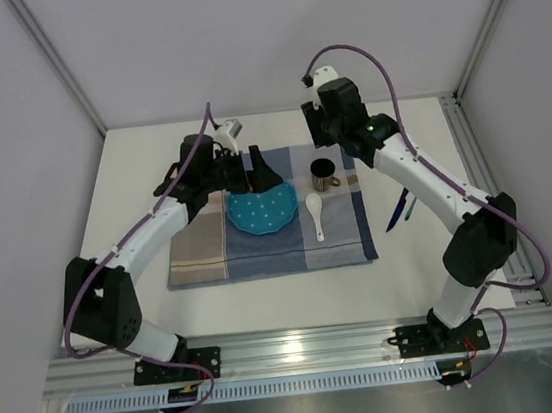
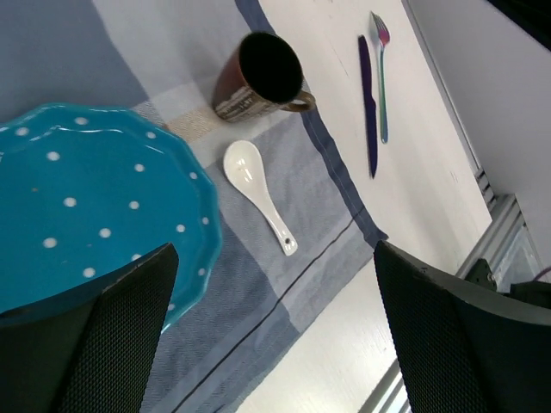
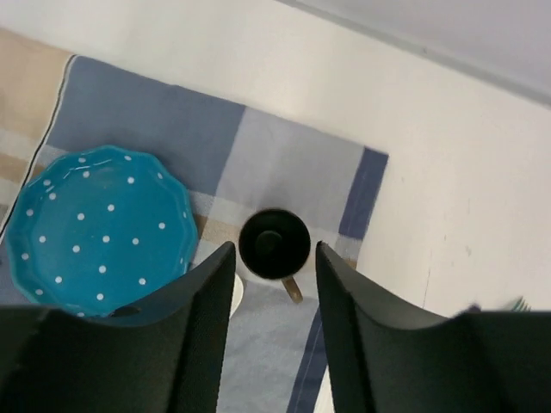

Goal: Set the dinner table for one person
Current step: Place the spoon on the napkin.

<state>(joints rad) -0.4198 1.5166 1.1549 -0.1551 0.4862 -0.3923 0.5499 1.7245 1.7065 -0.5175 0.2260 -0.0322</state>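
Placemat [image 1: 196, 255], knife [image 2: 368, 112], fork [image 2: 381, 82] on dinner table [image 1: 267, 300]

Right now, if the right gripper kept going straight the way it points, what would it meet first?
The right gripper would most likely meet the back wall or the bare table just in front of it, not the dark mug, centred below its open jaws on the checked placemat; the gap is hard to judge.

Lighting: bright, even, diffuse, from overhead; white surface [image 1: 148, 313] close to washed out in the top view.
Shadows: soft and faint, under the arms and beside the mug [image 1: 323, 172].
Glare: pale streak along the front aluminium rail [image 1: 304, 348]; slight sheen on the blue plate [image 2: 77, 206] rim in the left wrist view.
Focus: top view sharp throughout. Left hand [image 2: 271, 258] fingers [image 2: 112, 344] dark and underlit near the lens; right hand [image 3: 274, 254] fingers [image 3: 198, 335] soft-edged, blurred. Mug interior black, without detail.
Distortion: strong perspective lean in the enclosure posts [image 1: 57, 62].
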